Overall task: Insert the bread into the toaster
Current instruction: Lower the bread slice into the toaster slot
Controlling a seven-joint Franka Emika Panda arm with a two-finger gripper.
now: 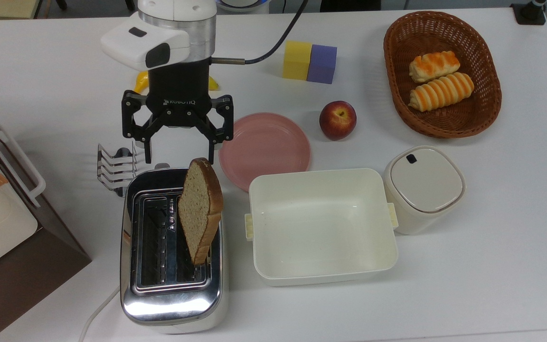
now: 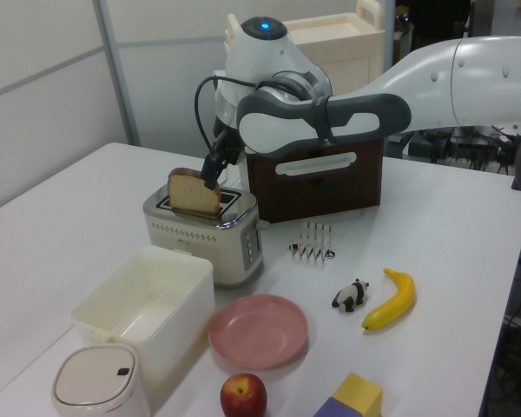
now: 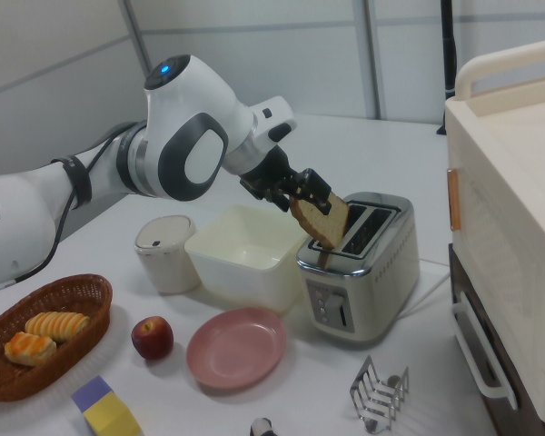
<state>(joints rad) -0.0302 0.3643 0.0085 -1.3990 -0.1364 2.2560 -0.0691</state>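
Bread (image 1: 201,209) standing tilted in toaster (image 1: 171,254), lower edge in the slot on the top view's right, approx half still sticking out. Jaws of gripper (image 1: 178,154) wide, just beyond the slice's top, not gripping. Left: seat slice fully.

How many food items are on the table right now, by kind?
Bread slice: 1, standing in the toaster
Bread rolls: 2, in the basket
Apple: 1
Banana: 1
Total: 5
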